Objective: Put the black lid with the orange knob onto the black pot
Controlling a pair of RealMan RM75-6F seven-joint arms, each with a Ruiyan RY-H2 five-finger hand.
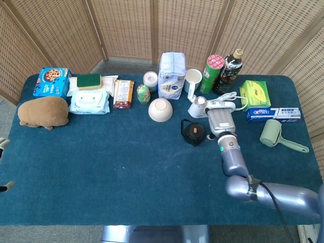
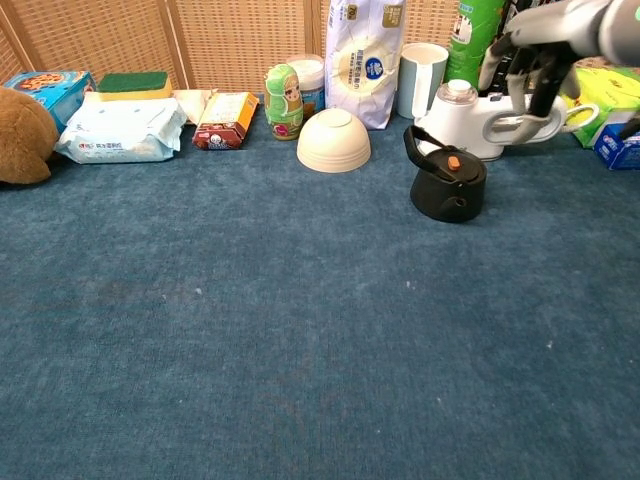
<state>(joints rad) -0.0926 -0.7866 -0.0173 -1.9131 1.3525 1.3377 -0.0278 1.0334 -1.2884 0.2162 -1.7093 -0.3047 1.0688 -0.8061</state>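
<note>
Centrally on the blue cloth-covered table point(image 1: 126, 167) stands the black pot point(image 2: 448, 188), with the black lid with the orange knob point(image 2: 453, 163) seated on its mouth and the looped handle rising at its left side. Right hand point(image 2: 530, 55) hangs raised above and to the right of the pot, over the white electric appliance point(image 2: 470, 108), touching neither; its fingers point(image 2: 545, 85) point downward, spread apart, and grasp nothing. An overturned cream bowl point(image 2: 334, 139) sits to the pot's left. Left hand point(image 1: 4, 144) shows only as fingertips at the head view's left edge; its pose cannot be told.
</note>
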